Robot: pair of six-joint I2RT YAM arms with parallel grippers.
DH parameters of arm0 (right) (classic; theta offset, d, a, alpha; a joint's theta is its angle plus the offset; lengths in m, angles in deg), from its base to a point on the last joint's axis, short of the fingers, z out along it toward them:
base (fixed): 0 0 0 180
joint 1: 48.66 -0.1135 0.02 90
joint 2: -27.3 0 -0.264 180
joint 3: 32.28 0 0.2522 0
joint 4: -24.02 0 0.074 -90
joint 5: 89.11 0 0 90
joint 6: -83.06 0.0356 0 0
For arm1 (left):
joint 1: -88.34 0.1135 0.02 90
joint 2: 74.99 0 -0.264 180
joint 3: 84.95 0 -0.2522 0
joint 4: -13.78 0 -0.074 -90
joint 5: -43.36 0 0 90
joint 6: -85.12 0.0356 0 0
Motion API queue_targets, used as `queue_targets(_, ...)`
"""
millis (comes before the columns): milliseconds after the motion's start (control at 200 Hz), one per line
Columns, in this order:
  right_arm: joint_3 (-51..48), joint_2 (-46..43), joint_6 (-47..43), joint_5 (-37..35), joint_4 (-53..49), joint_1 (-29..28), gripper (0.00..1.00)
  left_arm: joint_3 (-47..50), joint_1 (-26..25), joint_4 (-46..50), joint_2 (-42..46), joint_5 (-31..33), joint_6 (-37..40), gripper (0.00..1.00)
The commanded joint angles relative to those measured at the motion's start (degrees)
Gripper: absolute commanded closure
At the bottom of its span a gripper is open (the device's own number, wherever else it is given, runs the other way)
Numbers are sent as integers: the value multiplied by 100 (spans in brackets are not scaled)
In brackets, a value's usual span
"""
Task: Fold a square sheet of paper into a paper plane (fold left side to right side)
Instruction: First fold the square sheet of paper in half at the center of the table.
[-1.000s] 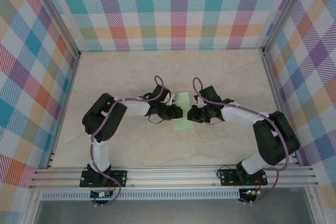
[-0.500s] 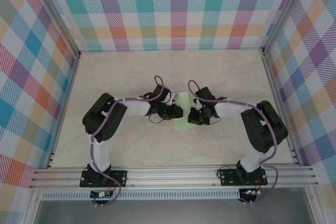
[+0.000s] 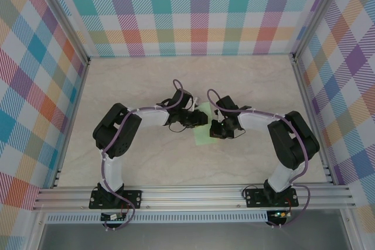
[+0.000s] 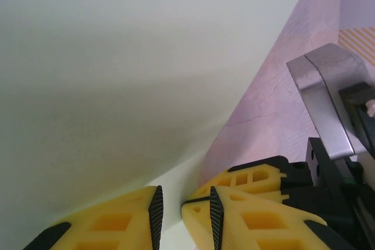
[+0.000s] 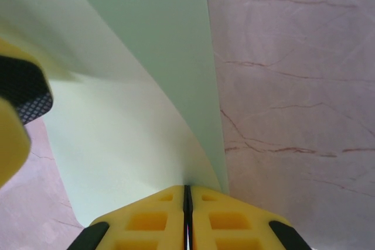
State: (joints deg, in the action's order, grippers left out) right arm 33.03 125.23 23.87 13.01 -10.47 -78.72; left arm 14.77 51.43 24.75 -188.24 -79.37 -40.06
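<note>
From up top, the square sheet of paper (image 3: 202,137) sits mid table (image 3: 135,86), right between the left gripper (image 3: 198,119) and the right gripper (image 3: 213,131). Left wrist cam: pads sit a bit apart, with the sheet's bottom edge dipping into the gap. Right wrist cam: fingers are pinched tight on the sheet's near edge, and it curls upward.

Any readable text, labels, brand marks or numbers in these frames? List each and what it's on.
None can be read.
paper: blank, no print.
table and walls: marble veining and plaid pattern, no text.
arm bases: any print there is too small to tell.
</note>
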Motion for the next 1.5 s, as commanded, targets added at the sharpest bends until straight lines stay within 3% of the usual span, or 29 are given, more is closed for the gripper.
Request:
queue_targets(0, -56, 209, -101, -456, -490, 9, 90, -186, 77, 174, -212, 136, 1, 70)
queue_targets(620, 136, 367, -330, -667, -1034, 9, 90, -556, 569, 534, -665, 774, 215, 71)
queue_targets(1495, -180, 117, -110, -204, -714, -18, 90, -1581, 1349, 945, -1296, 929, 229, 71)
